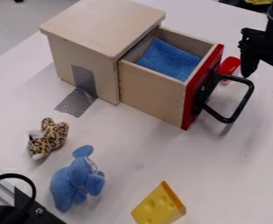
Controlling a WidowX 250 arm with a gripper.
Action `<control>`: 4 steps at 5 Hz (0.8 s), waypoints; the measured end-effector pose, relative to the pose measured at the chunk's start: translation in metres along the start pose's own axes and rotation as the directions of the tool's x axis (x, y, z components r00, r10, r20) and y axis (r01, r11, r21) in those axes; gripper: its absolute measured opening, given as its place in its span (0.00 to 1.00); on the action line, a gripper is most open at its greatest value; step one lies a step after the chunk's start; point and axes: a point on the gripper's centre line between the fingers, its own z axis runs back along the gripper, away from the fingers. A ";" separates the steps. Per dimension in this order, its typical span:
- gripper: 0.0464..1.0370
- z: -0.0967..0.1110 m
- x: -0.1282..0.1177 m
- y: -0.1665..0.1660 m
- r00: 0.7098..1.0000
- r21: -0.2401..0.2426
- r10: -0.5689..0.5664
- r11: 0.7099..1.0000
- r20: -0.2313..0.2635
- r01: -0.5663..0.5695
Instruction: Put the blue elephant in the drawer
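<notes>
My black gripper [266, 81] hangs at the right edge of the view, right of the drawer's handle, its two fingers spread apart with nothing between them. The blue elephant [73, 178] lies on the table at the lower left, well away from the gripper. The wooden drawer [153, 91] is pulled out of its box, with a red front and a black handle [246, 103]. A blue cloth [169, 60] lies inside the drawer.
The wooden box [103, 26] stands at the upper left, taped to the white table [221, 175]. A leopard-print toy [47, 138] lies behind the elephant, a yellow cheese toy [158, 207] near the front edge. A red object [229, 65] sits behind the handle.
</notes>
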 end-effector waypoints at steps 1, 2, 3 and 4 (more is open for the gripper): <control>0.96 -0.013 -0.006 0.000 0.999 -0.002 0.001 1.000 -0.038 -0.001; 0.96 0.001 -0.033 -0.011 0.998 0.003 0.018 1.000 -0.056 -0.018; 0.96 0.042 -0.053 -0.039 1.000 -0.029 0.014 0.999 0.013 -0.014; 0.96 0.062 -0.082 -0.053 1.000 -0.003 0.023 1.000 0.001 -0.023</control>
